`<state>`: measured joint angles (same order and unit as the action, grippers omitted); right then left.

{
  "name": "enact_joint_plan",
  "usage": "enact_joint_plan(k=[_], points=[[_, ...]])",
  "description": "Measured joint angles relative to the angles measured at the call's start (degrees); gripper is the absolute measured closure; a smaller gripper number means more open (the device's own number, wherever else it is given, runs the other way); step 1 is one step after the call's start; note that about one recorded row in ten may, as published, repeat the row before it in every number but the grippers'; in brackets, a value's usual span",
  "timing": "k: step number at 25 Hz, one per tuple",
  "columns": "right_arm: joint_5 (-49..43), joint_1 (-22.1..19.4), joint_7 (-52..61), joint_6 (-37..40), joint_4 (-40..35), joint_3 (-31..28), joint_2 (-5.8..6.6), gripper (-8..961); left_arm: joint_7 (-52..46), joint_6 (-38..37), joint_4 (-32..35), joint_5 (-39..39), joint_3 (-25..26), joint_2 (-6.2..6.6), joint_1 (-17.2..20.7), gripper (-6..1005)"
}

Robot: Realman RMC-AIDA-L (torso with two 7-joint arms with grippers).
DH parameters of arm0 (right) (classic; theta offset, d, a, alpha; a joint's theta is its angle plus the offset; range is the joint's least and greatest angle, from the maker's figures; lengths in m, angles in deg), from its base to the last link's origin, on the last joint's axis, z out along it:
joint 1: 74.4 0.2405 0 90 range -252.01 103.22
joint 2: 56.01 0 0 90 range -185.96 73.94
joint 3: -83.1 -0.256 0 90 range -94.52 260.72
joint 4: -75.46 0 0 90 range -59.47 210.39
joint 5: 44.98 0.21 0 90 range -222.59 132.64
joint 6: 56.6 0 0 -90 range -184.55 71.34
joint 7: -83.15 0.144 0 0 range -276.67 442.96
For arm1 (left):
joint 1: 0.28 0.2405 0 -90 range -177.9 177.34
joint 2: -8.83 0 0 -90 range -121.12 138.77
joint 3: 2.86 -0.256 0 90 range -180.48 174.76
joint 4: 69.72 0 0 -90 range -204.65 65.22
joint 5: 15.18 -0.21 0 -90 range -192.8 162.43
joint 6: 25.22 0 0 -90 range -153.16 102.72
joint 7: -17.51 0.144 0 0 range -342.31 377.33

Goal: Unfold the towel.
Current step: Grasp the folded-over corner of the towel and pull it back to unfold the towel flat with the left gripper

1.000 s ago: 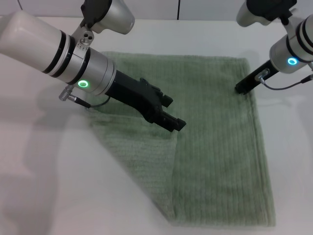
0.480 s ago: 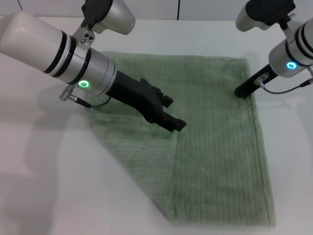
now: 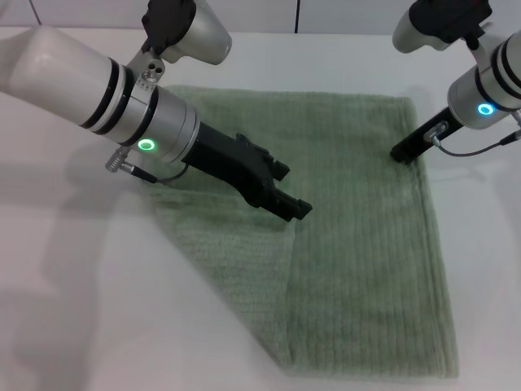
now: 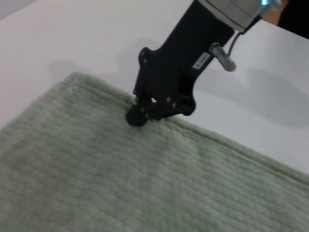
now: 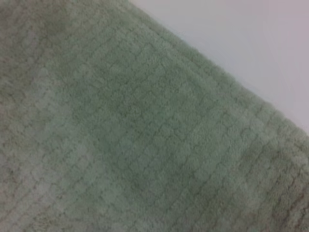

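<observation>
The sage-green towel (image 3: 358, 244) lies flat on the white table. Its near-left corner is folded over as a triangular flap (image 3: 244, 261). My left gripper (image 3: 295, 208) is low over the towel, its tip over the flap's corner, open above the cloth there. My right gripper (image 3: 402, 152) is shut, and its tip presses down on the towel's right hem near the far right corner. It also shows in the left wrist view (image 4: 136, 116), resting on the hem. The right wrist view shows only towel (image 5: 135, 135) and table.
The bare white tabletop (image 3: 89, 309) surrounds the towel on the left, right and far sides. A pale wall edge (image 3: 326, 16) runs along the back. The left arm's thick forearm (image 3: 106, 98) spans the towel's far-left corner.
The left forearm has shifted slightly to the right while its tip stays over the flap's corner. The right arm settled a little lower on the hem. The towel has not visibly moved.
</observation>
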<state>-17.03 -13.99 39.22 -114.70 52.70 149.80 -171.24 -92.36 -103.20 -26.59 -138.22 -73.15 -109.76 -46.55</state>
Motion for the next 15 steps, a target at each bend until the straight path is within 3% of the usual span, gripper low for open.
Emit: enact_joint_plan(k=[9,15], points=[[-0.1,0.5,0.0,0.0,0.0,0.0,0.0,954,0.0,5.4,-4.8,1.6,-5.8,-0.13,-1.3,206],[0.0,0.6,0.0,0.0,0.0,0.2,-0.04,954,0.0,6.8,-5.3,2.0,-6.3,-0.19,-1.4,208]])
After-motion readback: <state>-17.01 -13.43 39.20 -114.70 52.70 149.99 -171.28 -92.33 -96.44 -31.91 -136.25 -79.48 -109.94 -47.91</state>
